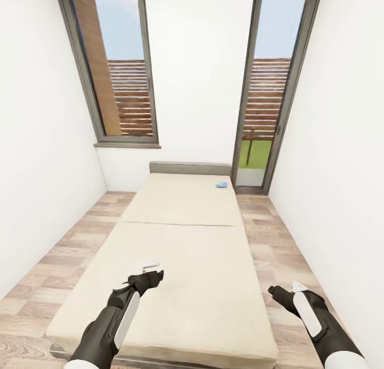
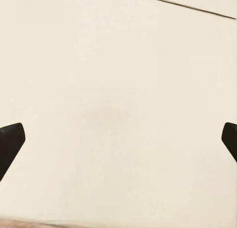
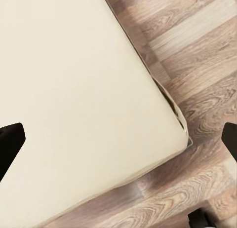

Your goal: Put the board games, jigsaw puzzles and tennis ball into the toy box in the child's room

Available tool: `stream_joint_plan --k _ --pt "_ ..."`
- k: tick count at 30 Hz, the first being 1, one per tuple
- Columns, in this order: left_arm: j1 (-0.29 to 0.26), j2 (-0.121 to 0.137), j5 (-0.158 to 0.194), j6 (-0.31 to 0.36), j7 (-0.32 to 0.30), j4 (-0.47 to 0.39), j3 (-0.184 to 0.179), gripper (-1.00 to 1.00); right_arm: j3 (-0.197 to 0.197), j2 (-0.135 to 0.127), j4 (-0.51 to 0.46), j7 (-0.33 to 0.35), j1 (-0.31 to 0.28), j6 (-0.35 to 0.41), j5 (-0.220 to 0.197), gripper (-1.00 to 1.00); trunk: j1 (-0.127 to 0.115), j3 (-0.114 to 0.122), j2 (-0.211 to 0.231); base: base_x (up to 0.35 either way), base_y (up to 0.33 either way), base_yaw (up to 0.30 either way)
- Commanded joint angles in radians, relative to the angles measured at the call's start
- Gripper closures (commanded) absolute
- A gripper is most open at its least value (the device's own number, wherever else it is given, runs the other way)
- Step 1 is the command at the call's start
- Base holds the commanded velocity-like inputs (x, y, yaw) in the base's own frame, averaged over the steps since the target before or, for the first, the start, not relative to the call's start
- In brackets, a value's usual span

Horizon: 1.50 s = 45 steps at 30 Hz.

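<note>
My head camera looks forward and down from the foot of the bed (image 1: 186,241), along its length to the headboard. My left wrist camera hangs close over the bed's mattress (image 2: 118,90). My right wrist camera faces down at the bed's corner (image 3: 168,124) and the floor (image 3: 197,55).

1. A tall grey-framed window (image 1: 114,65) stands in the far wall on the left, with a grey sill (image 1: 127,144) under it.
2. A narrow grey-framed glass door (image 1: 266,91) stands at the far right, reaching the floor.
3. Outside, a wooden slat fence (image 1: 130,94) runs behind both openings, with green grass (image 1: 255,153) beyond the door.
</note>
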Motion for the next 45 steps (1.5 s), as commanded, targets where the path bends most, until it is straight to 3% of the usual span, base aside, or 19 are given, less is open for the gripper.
stream_joint_plan --k 1,16,45 --pt "-0.001 0.000 0.010 0.004 0.009 -0.001 -0.005 -1.00 0.000 0.000 -0.002 -0.008 0.000 0.003 -0.011 -1.00 0.001 -0.002 -0.002 0.003 -0.243 0.208" --pt "-0.001 -0.001 0.010 -0.010 0.010 -0.001 -0.024 -1.00 0.001 -0.002 0.005 -0.007 0.000 0.002 -0.008 -1.00 0.001 -0.002 -0.002 0.001 -0.161 0.264" --pt "-0.001 -0.002 0.010 -0.018 0.010 -0.001 -0.026 -1.00 0.003 -0.010 0.004 -0.003 0.000 0.001 -0.008 -1.00 0.001 -0.002 -0.002 0.071 -0.162 0.099"
